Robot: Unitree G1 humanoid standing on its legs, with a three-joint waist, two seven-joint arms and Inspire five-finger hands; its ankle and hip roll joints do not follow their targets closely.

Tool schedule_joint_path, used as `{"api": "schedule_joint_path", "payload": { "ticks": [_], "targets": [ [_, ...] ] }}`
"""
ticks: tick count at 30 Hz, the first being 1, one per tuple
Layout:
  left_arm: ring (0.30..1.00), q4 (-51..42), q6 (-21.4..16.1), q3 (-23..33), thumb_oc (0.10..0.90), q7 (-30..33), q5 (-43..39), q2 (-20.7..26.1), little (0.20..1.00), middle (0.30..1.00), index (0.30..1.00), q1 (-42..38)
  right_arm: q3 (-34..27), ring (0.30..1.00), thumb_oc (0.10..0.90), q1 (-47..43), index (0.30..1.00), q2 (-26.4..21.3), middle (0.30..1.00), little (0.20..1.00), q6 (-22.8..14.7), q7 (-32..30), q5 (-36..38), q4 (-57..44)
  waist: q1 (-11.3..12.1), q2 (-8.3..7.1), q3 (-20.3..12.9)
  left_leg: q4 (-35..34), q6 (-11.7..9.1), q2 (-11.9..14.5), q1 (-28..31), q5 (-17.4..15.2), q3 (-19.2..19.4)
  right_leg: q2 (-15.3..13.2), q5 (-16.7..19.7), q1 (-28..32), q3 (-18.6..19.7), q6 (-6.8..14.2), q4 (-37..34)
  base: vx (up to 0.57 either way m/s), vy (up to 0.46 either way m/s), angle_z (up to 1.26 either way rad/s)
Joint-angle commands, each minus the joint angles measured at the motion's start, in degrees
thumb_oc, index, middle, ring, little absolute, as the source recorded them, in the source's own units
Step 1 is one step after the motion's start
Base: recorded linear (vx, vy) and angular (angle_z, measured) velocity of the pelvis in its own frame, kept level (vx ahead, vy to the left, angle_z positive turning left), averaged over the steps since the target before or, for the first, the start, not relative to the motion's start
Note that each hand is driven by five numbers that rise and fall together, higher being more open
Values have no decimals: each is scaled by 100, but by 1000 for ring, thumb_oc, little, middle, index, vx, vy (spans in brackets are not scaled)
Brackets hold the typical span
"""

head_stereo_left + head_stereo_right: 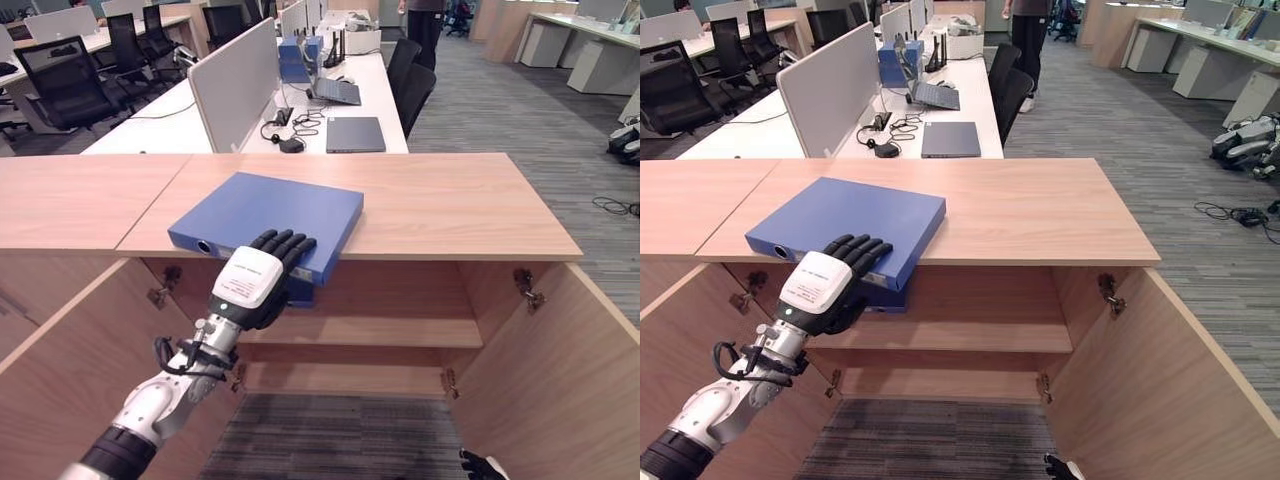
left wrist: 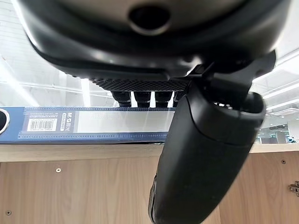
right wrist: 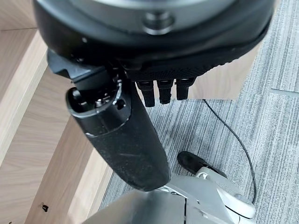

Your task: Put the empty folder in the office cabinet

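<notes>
left robot hand [image 1: 262, 280]: fingers open, resting on the folder | right robot hand [image 3: 154, 70]: low, relaxed

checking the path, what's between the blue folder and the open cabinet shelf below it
Just the cabinet top's front edge; the blue folder overhangs it, left robot hand on that end, another blue folder on the shelf, in the left eye view.

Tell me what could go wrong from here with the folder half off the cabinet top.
1. The blue folder overhangs the front edge of the cabinet top, with only the open left hand resting on it, fingers on top and thumb below; it could tip and drop as it comes off.
2. The shelf opening sits close under the top, so the wide folder may catch its edge going in.
3. The right hand hangs low, too far to steady it.
</notes>
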Motion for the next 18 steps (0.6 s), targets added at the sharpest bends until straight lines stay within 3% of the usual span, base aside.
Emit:
{"api": "schedule_joint_path", "payload": {
  "ticks": [1,2,3,4,12,18],
  "targets": [
    [900,166,157,58,800,155,-174,-121,900,900,900,-1085,-51,900,800,-293,900,-102,900,900,-206,-51,85,-278,-73,-1,167,336,-525,389,80,82,139,-25,-918,476,-331,299,82,0,0,0],
    [806,194,171,48,737,152,-161,-110,806,806,806,-1109,-50,900,800,-290,900,-105,900,900,-201,-50,85,-269,-78,0,167,330,-525,391,81,84,141,-26,-919,479,-327,300,81,0,0,0],
    [469,201,183,47,513,137,-149,-86,469,469,469,-1126,-54,900,800,-285,900,-109,900,900,-198,-49,89,-262,-81,4,168,331,-523,388,83,85,142,-25,-919,478,-324,297,83,0,0,0],
    [300,201,183,46,400,138,-135,-82,300,300,300,-1126,-60,900,800,-287,900,-105,900,900,-194,-48,89,-244,-81,3,165,329,-522,387,80,87,141,-22,-923,479,-323,294,83,0,0,0],
    [300,121,175,117,400,166,-232,-166,300,300,300,-1088,-121,900,800,-247,900,-83,900,900,-156,-63,101,-115,-91,8,141,312,-511,337,88,71,75,-42,-948,511,-304,278,99,0,0,0],
    [300,-305,10,434,400,160,-758,-462,300,300,300,-823,-139,900,800,-257,900,-16,900,900,-116,-80,100,-53,-51,-16,128,319,-488,306,115,43,12,-46,-967,551,-316,251,102,2,-2,3]
  ]
}}
